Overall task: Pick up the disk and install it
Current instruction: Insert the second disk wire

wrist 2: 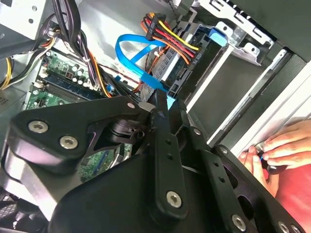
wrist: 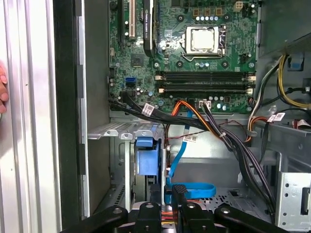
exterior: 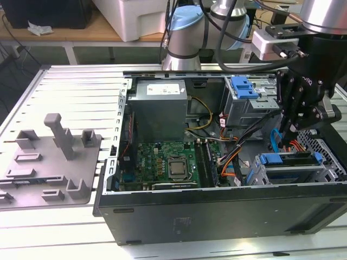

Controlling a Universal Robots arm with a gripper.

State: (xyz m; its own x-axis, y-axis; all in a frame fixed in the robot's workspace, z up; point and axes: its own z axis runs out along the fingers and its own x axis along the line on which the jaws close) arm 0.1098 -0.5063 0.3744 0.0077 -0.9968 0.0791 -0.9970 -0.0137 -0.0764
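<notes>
One item first: where does the disk [exterior: 287,158] lie? (Lead)

In the exterior view it lies flat in the low metal cage at the corner of the computer case [exterior: 217,216], toward the exterior view's right. Its blue rail is uppermost. (Inspector)

State of the gripper [exterior: 290,131]? (Lead)

It hangs inside the open case, just above the disk and apart from it. In the first wrist view the fingers [wrist: 179,194] stand a narrow gap apart and pinch nothing. A thin blue cable [exterior: 274,142] loops just beside them. (Inspector)

Other contents of the case? (Lead)

A green motherboard [exterior: 157,160] lies flat on the case floor, with the processor socket [exterior: 177,168] at its middle. A grey power supply [exterior: 160,111] sits beyond the board. A second cage beyond the disk carries a blue latch bracket [exterior: 242,86]. Black, orange and yellow wires [exterior: 238,149] run between the board and the cages. (Inspector)

And outside the case? (Lead)

The case stands on a slotted metal surface [exterior: 70,92]. A grey moulded tray [exterior: 49,162] lies on it toward the exterior view's left, close beside the case. In the second wrist view a person's hands hold a small dark object beyond the case's outer edge. (Inspector)
</notes>
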